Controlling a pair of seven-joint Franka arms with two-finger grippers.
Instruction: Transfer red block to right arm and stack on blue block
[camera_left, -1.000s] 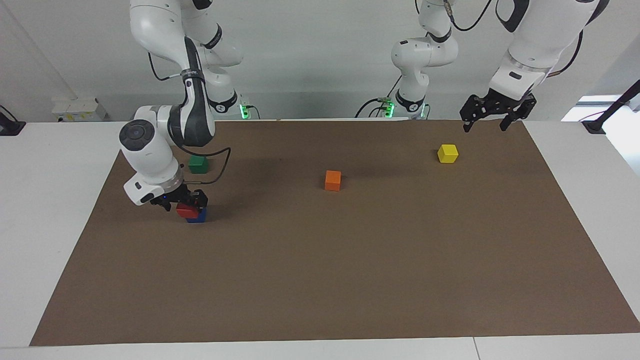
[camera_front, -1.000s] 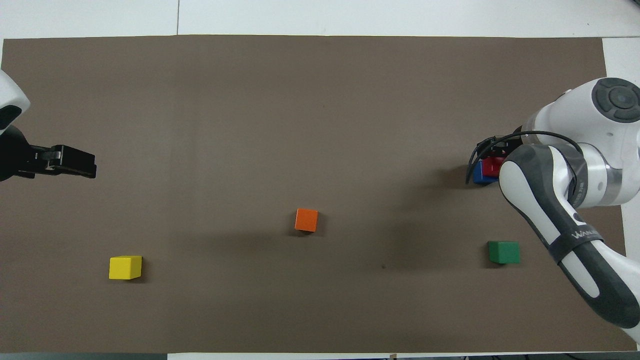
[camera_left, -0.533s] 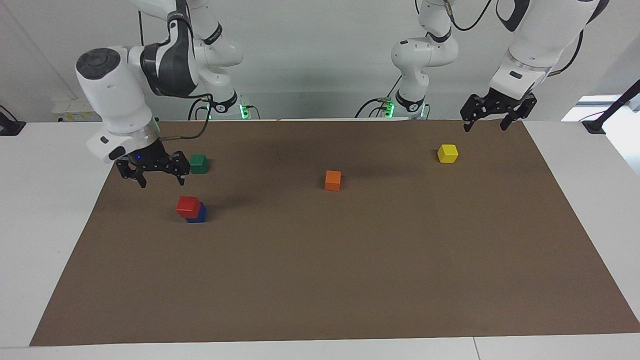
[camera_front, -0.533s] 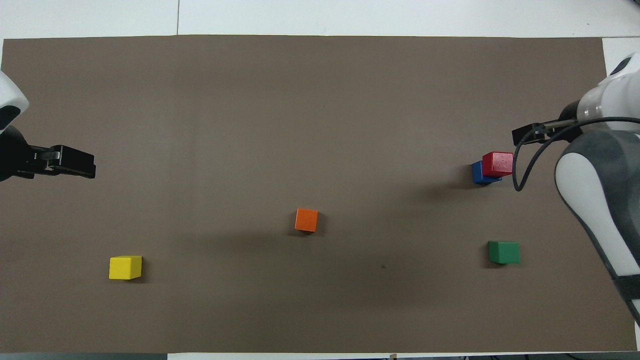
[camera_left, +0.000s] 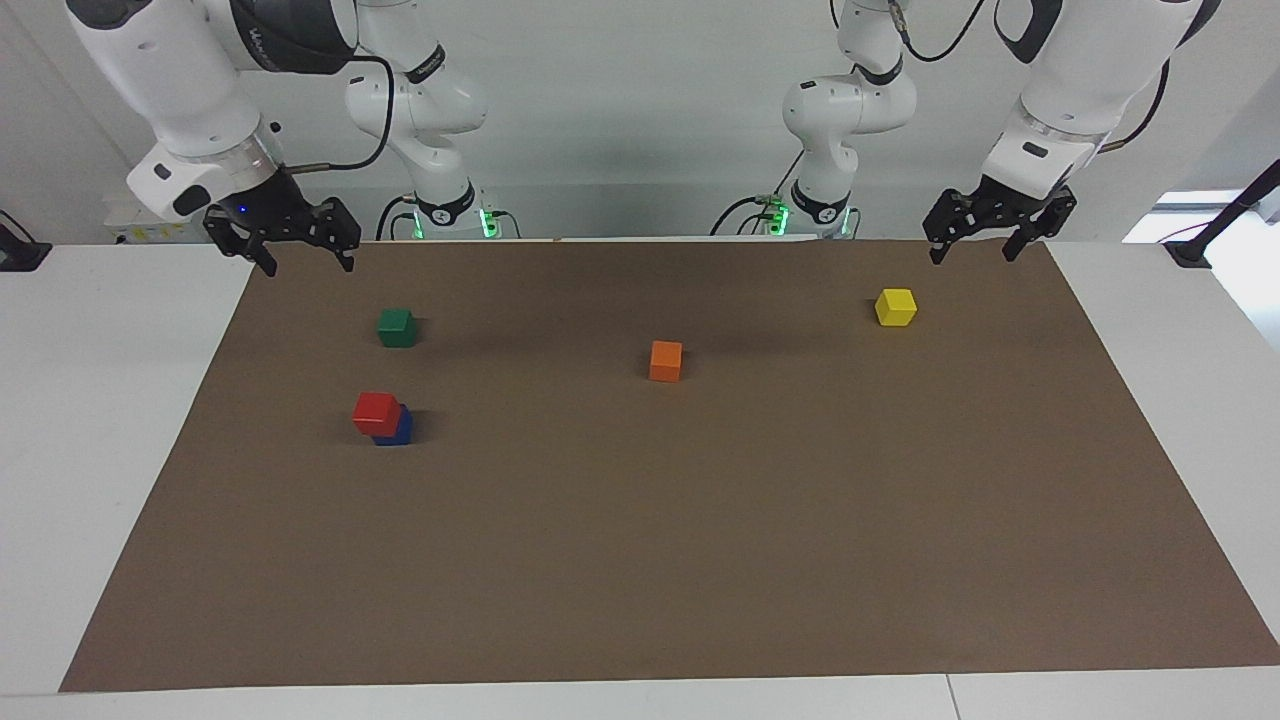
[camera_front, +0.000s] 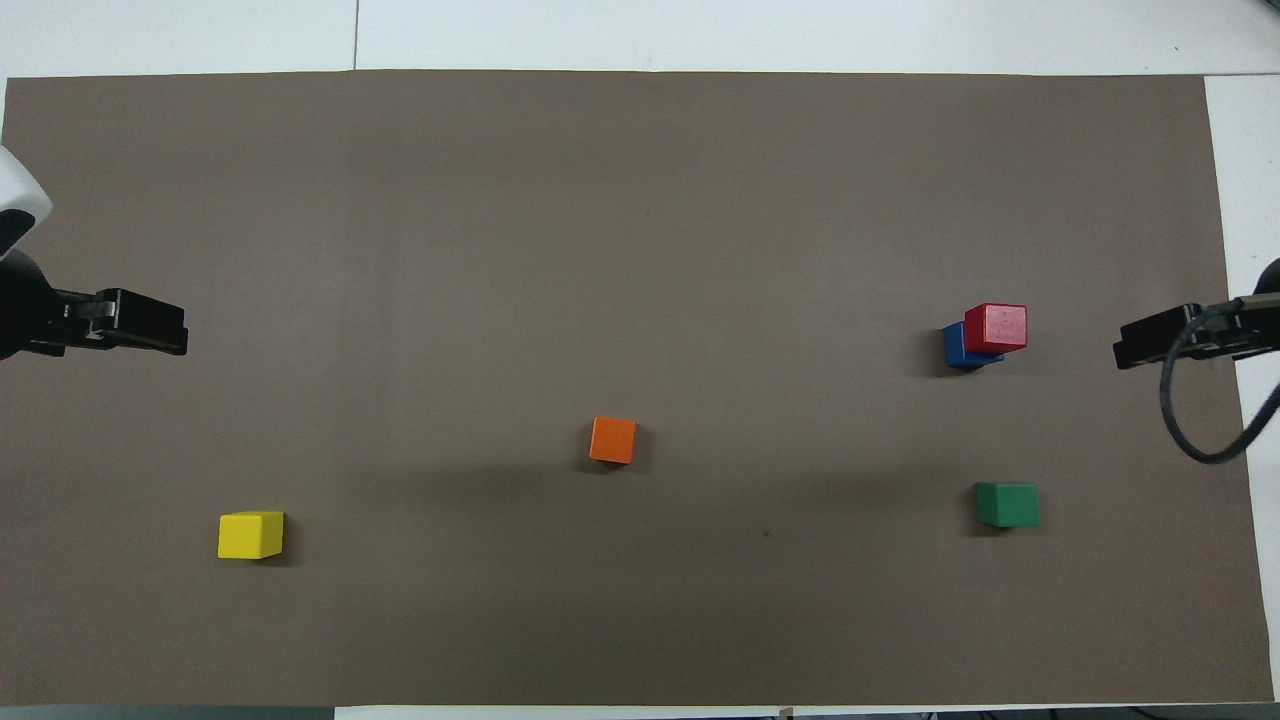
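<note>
The red block rests on top of the blue block, set off a little toward the right arm's end, on the brown mat. My right gripper hangs open and empty, high over the mat's edge at its own end, well clear of the stack. At the other end of the table my left gripper is open and empty too, raised over the mat's edge near the yellow block.
A green block lies nearer to the robots than the stack. An orange block sits mid-mat. The yellow block lies toward the left arm's end. The brown mat covers most of the white table.
My right gripper let go of the red block on the blue one, rose, and drew back toward its base. The left arm barely moved.
</note>
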